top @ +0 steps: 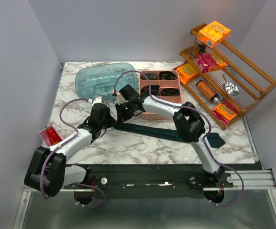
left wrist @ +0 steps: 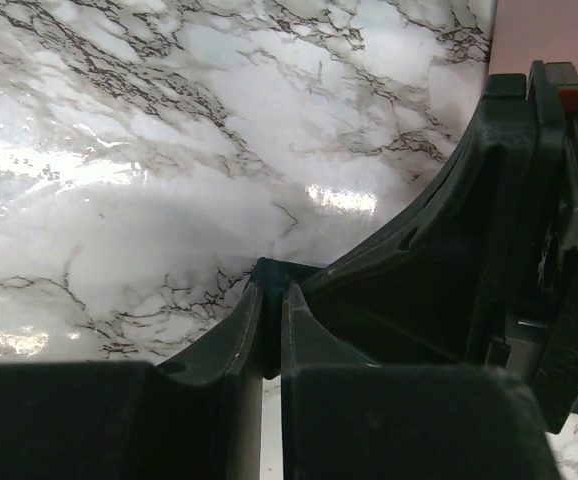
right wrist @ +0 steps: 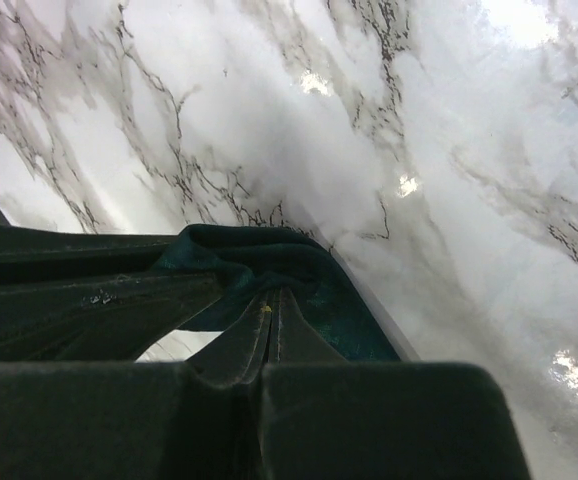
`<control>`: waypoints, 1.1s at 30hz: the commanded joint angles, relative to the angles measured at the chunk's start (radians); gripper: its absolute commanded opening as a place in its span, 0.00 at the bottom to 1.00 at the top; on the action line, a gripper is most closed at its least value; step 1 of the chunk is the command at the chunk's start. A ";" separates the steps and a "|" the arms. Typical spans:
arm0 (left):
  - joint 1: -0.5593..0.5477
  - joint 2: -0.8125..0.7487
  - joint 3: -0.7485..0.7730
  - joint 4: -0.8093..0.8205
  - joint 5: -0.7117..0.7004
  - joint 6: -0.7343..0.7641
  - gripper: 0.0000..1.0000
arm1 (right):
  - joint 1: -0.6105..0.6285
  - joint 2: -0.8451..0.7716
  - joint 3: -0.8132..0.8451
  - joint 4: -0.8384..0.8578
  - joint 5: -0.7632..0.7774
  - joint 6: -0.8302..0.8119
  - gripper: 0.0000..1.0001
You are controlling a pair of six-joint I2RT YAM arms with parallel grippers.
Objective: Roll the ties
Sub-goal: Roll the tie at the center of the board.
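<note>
1. Near edge, 6 o'clock: both arms rise from their bases and lean in over the marble table (top: 128, 143), meeting left of its centre.
2. At 8 o'clock, beside the left arm, lies a small red packet (top: 50, 135).
3. Centre: a dark teal tie (top: 152, 131) lies flat across the table. Its narrow end is under the two claws, and its wide end (top: 217, 140) rests at 4 o'clock, near the right arm.
4. The left claw (left wrist: 272, 285) has its fingers pressed nearly together on a sliver of the tie's teal fabric at their tips.
5. The right claw (right wrist: 272, 300), just beside it, is clamped tight on the same end, where the cloth bunches in a fold around its fingertips.
6. At 12 o'clock, a pink tray (top: 153, 114) sits behind the right claw, with dark coils (top: 168, 75) in its compartments.
7. At 11 o'clock, touching the tray's left side, is a clear teal lid (top: 100, 78).
8. At 2 o'clock, a wooden rack (top: 252, 81) leans off the table's right edge, holding orange boxes (top: 214, 32) and a metal scoop (top: 231, 88).
</note>
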 commanded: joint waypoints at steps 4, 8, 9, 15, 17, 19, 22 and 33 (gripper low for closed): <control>-0.034 -0.022 0.047 -0.100 -0.110 0.026 0.00 | 0.006 0.074 0.078 -0.033 -0.001 -0.008 0.04; -0.051 -0.011 0.073 -0.118 -0.133 0.033 0.00 | 0.006 0.089 0.093 -0.033 -0.016 -0.002 0.04; -0.062 -0.003 0.077 -0.123 -0.139 0.033 0.00 | 0.006 0.091 0.096 -0.033 -0.019 0.003 0.04; -0.086 0.004 0.094 -0.150 -0.210 0.016 0.00 | 0.011 0.089 0.086 -0.028 -0.036 0.010 0.04; -0.091 0.003 0.102 -0.166 -0.233 0.016 0.00 | 0.014 0.088 0.075 -0.022 -0.045 0.012 0.04; -0.094 0.001 0.102 -0.169 -0.244 0.016 0.00 | 0.017 0.086 0.070 -0.021 -0.051 0.015 0.04; -0.102 0.003 0.107 -0.169 -0.247 0.020 0.00 | 0.025 0.092 0.073 -0.016 -0.065 0.023 0.04; -0.175 0.058 0.125 -0.166 -0.307 0.024 0.00 | 0.037 0.135 0.118 -0.015 -0.086 0.050 0.04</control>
